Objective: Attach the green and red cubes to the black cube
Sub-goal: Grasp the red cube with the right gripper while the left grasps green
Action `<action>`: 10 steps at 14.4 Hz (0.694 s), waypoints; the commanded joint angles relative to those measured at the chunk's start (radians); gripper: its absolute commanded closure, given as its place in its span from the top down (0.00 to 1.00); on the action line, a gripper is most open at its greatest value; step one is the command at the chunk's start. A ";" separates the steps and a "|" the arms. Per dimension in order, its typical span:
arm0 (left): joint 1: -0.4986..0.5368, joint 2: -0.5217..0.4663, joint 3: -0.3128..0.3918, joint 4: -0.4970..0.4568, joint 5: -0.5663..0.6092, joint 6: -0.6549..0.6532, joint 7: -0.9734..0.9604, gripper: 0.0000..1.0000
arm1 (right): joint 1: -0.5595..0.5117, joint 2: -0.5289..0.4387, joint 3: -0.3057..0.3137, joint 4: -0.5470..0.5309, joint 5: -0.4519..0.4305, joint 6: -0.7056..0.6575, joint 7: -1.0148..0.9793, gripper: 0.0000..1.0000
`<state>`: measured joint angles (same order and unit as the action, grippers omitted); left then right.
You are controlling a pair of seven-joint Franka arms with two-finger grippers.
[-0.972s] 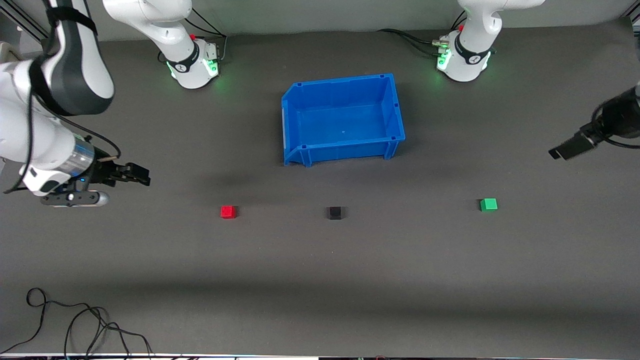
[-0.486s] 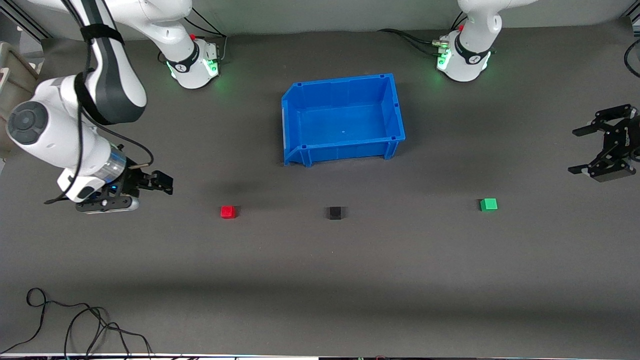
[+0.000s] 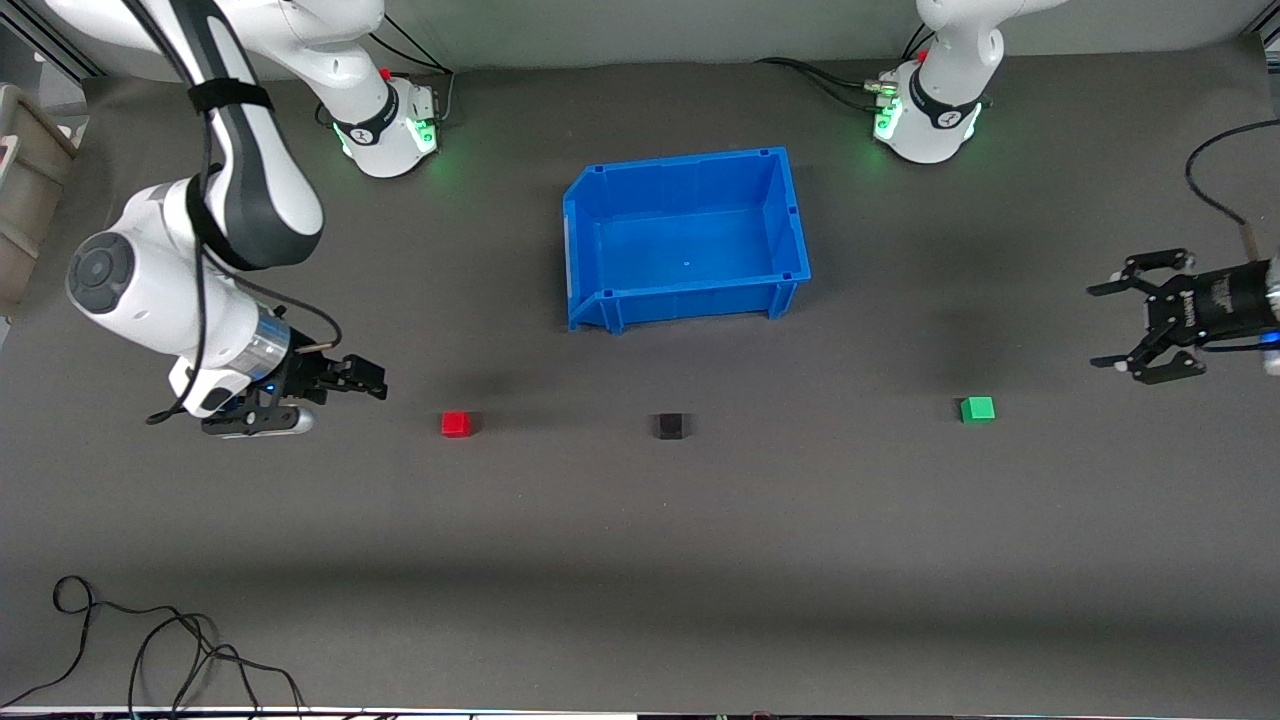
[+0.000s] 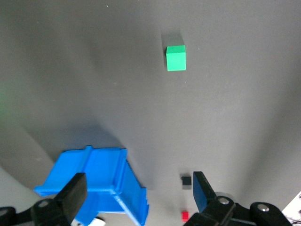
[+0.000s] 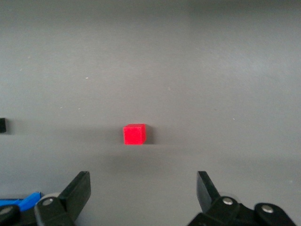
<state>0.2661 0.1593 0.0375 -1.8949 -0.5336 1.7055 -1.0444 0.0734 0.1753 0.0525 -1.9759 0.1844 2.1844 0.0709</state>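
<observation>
Three tiny cubes lie apart in a row on the dark table, nearer the front camera than the blue bin (image 3: 685,235). The red cube (image 3: 456,424) (image 5: 134,134) (image 4: 185,216) is toward the right arm's end. The black cube (image 3: 670,426) (image 4: 186,180) (image 5: 2,125) is in the middle, and the green cube (image 3: 977,409) (image 4: 176,58) is toward the left arm's end. My right gripper (image 3: 372,381) (image 5: 143,186) is open over the table beside the red cube, apart from it. My left gripper (image 3: 1095,327) (image 4: 139,188) is open over the table beside the green cube, holding nothing.
The blue bin (image 4: 94,181) has nothing in it. Loose black cables (image 3: 150,650) lie at the table's front corner toward the right arm's end. A beige box (image 3: 25,200) stands off the table edge at the back corner of that end. Both arm bases (image 3: 385,130) (image 3: 930,115) stand at the back.
The right gripper has moved in toward the red cube. The left gripper has come in from the table's end toward the green cube and turned. The cubes have not moved.
</observation>
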 commanded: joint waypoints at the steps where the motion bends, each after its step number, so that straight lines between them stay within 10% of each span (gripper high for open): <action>1: 0.010 0.005 -0.008 -0.116 -0.069 0.121 0.043 1.00 | -0.014 0.050 -0.007 -0.004 0.040 0.066 0.012 1.00; 10: 0.009 0.213 -0.010 -0.194 -0.296 0.396 0.293 1.00 | 0.008 0.136 -0.005 0.003 0.147 0.124 0.088 0.99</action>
<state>0.2687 0.3420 0.0350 -2.0841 -0.7798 2.0643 -0.7987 0.0754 0.3002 0.0488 -1.9795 0.2992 2.2920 0.1094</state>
